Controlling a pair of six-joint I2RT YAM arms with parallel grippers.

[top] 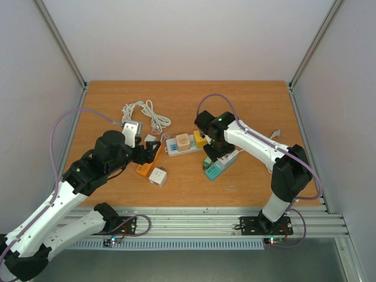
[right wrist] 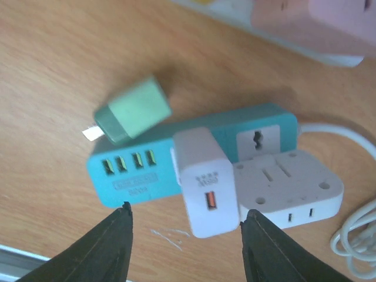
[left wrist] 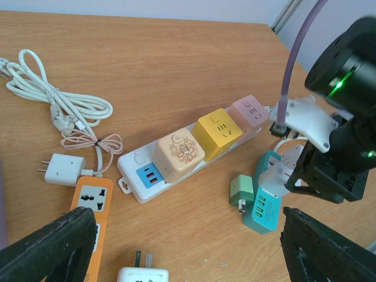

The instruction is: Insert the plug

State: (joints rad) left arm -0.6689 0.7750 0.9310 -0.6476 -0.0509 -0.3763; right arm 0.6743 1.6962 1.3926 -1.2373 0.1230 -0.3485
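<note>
The plug, a white USB charger block, stands on the socket face of a teal power strip, its prongs hidden. My right gripper is open around the block: the left finger is clearly apart from it and the right finger is close beside it. From above, the right gripper hangs over the teal strip. My left gripper is open and holds nothing, well above the table near a white adapter. In the top view the left gripper is above an orange strip.
A green adapter lies against the teal strip and a white multi-socket adapter sits at its other end. A white power strip carries cream, yellow and pink cubes. A coiled white cable lies at the back left.
</note>
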